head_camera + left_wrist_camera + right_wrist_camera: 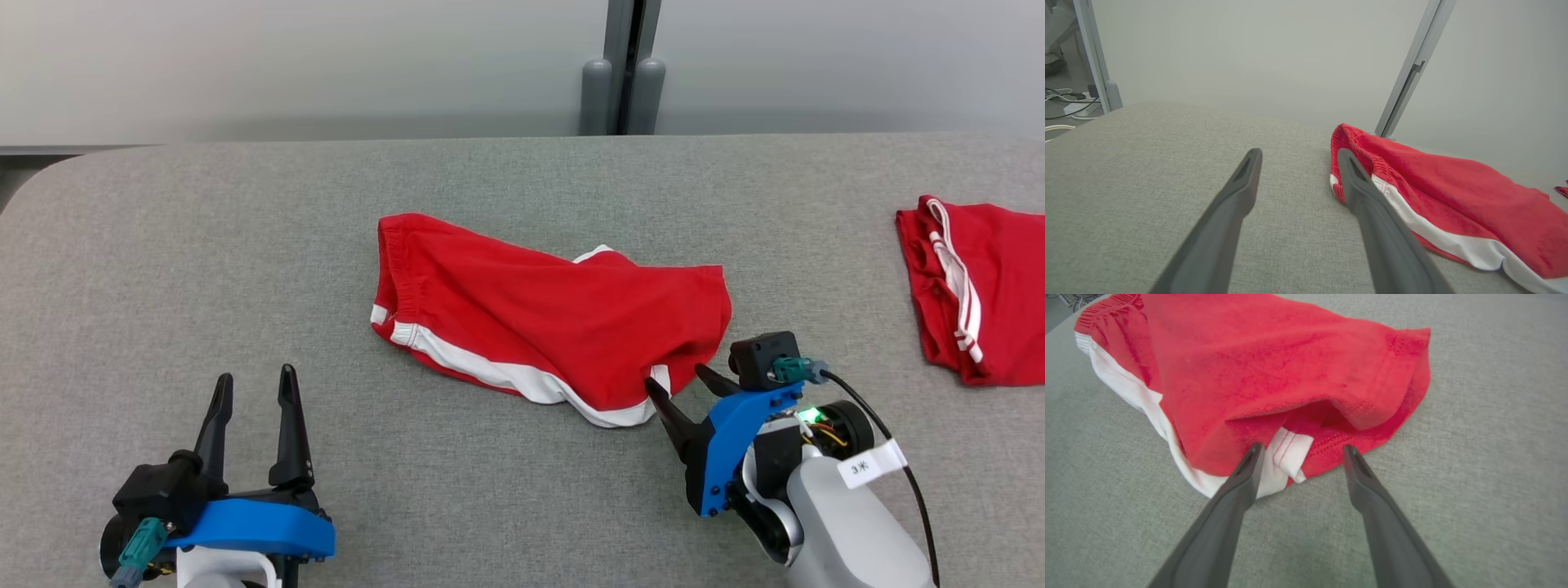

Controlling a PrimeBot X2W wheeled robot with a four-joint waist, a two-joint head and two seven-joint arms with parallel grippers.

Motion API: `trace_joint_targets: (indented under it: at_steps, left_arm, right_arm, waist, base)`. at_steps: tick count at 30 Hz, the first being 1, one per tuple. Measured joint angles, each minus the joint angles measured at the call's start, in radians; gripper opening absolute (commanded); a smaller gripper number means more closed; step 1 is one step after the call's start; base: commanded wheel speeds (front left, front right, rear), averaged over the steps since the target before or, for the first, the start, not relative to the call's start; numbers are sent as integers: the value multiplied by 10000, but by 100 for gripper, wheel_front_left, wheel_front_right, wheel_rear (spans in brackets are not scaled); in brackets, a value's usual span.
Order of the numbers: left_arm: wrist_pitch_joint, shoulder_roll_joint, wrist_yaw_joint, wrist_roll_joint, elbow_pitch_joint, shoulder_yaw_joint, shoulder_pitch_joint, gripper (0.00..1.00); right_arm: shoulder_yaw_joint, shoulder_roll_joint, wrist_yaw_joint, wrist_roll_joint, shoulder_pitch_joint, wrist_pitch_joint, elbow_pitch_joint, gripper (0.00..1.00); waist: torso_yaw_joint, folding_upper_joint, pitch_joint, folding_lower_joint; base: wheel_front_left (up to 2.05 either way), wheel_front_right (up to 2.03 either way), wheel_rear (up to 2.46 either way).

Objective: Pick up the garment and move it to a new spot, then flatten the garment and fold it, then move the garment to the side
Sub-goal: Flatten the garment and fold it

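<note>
Red garment point(547, 318) is lying crumpled mid-table point(204, 245) — R gripper point(676, 376) is pointing at its near white-trimmed hem w/ fingers spread wide, grasping nothing. L gripper point(255, 374) is sitting well apart at lower left, also released — 2nd red garment point(988, 294) is lying at far right.

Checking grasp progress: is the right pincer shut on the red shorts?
No, the right pincer stands open at the hem of the red shorts.

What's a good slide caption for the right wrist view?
Open right gripper poised at the hem of crumpled red shorts on the grey table.
</note>
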Motion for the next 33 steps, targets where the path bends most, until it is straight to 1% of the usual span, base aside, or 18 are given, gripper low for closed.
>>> trace_joint_targets:
  at_steps: [6,8,9,10,11,12,13,14,19,23,28,31,32,33]
  left_arm:
    - [0,17,-44,77,-102,6,-39,100]
    - [0,33,-46,79,-155,19,-54,100]
    - [0,38,-48,81,-174,21,-57,100]
    - [0,46,-50,81,-196,25,-60,100]
    - [0,50,-50,81,-209,33,-66,100]
    - [0,52,-50,81,-224,35,-74,100]
    - [0,56,-52,81,-245,38,-80,100]
    - [0,58,-52,81,-257,44,-81,100]
    - [0,59,-50,81,-299,69,-16,100]
    - [0,58,-38,79,-364,105,131,100]
    - [0,59,46,75,-491,165,345,100]
    - [0,67,81,58,-579,192,463,100]
    - [0,75,84,42,-610,196,487,100]
    - [0,81,96,31,-633,203,510,100]
  right_arm:
    - [439,0,0,395,-741,-46,1189,100]
    - [591,0,2,454,-911,-123,1452,97]
    - [642,0,0,468,-984,-182,1555,87]
    - [696,0,0,493,-1047,-234,1643,70]
    - [769,0,0,545,-1097,-313,1707,48]
    - [842,0,0,571,-1135,-359,1776,42]
    - [909,0,0,614,-1166,-403,1839,11]
    - [965,2,0,692,-1180,-472,1881,0]
    - [859,2,2,769,-1185,-909,2050,0]
    - [328,2,2,497,-1041,-1325,1933,0]
    - [-665,10,2,-79,-151,-1524,932,0]
    - [-1398,8,2,-583,597,-1294,8,0]
    - [-1595,0,2,-625,887,-1145,-318,29]
    - [-1783,0,2,-677,1177,-972,-614,100]
  waist:
    - [145,0,170,0]
    - [160,0,214,1]
    - [165,0,228,1]
    - [169,0,237,1]
    - [168,0,243,1]
    - [166,0,243,0]
    - [160,0,237,0]
    - [151,0,227,0]
    - [77,0,103,0]
    - [-5,0,-63,0]
    - [-142,0,-263,0]
    - [-239,0,-352,0]
    - [-272,0,-374,0]
    - [-300,0,-394,0]
  base:
    - [0,0,0]
    - [0,0,0]
    - [0,0,0]
    - [0,0,0]
    - [0,0,0]
    - [0,0,0]
    - [0,0,0]
    - [0,0,0]
    - [0,0,0]
    - [0,0,0]
    - [0,0,0]
    - [0,0,0]
    - [0,0,0]
    - [0,0,0]
